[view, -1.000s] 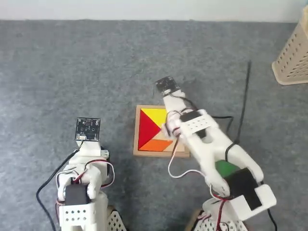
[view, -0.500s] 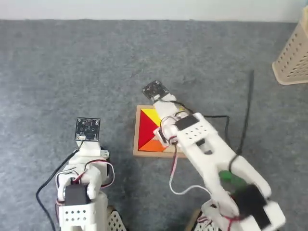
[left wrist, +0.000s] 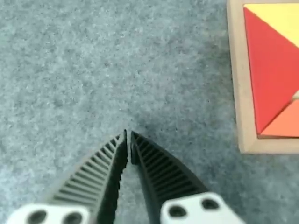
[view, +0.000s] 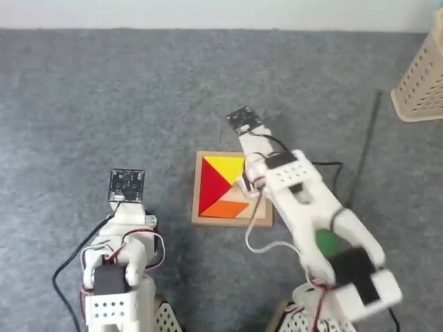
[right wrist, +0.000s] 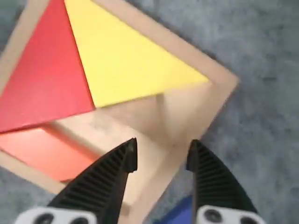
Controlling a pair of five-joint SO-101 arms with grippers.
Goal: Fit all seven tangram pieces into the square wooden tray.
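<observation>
Tangram tray (view: 196,188), square and wooden, sits on the grey worktop (view: 104,90), only part filled. A red triangle (right wrist: 46,79), a yellow triangle (right wrist: 121,60) and an orange piece (right wrist: 42,154) are seated, with bare wood beside them. My right hand (right wrist: 161,154) hangs over that gap, parted and empty. My left hand (left wrist: 128,135) is closed on nothing, off to the tray's side. I judge a fetch comes next: a blue piece (right wrist: 180,212) lies just outside the frame. I can read no print anywhere.
</observation>
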